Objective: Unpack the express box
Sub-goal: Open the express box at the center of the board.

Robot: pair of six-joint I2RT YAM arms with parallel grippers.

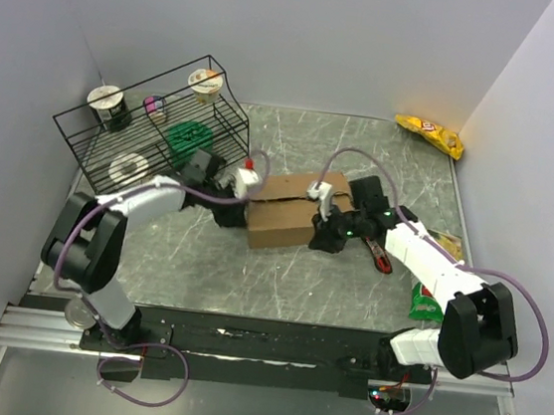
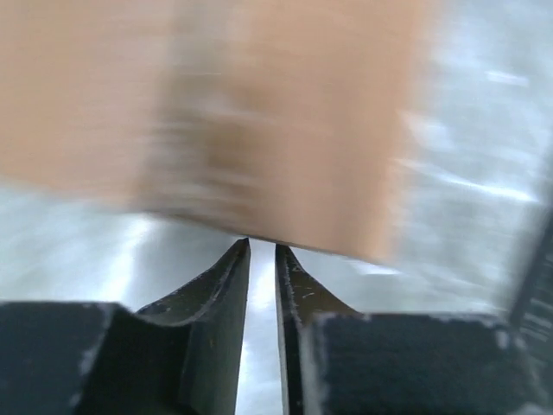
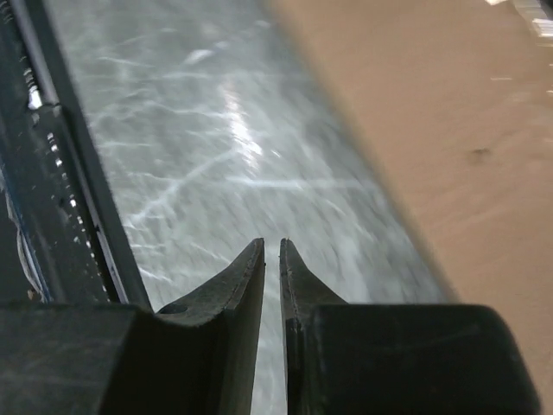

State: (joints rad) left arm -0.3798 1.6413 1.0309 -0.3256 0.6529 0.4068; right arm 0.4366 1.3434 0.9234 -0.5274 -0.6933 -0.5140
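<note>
At centre frame in the overhead view, the cardboard box [image 1: 291,212] sits on the table [image 1: 279,278] with its flaps down, so unpacking has barely begun. The left gripper [image 2: 262,249], nearly pressed together and empty, noses its left end; the right gripper [image 3: 271,246], pressed together and holding nothing, flanks the right end.

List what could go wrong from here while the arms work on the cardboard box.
1. The express box is unheld: both the left gripper and the right gripper look nearly shut on nothing, so a push could just slide it.
2. The wire rack with cups stands close behind the left arm and could be bumped.
3. The red-handled tool beside the right arm could be knocked.
</note>
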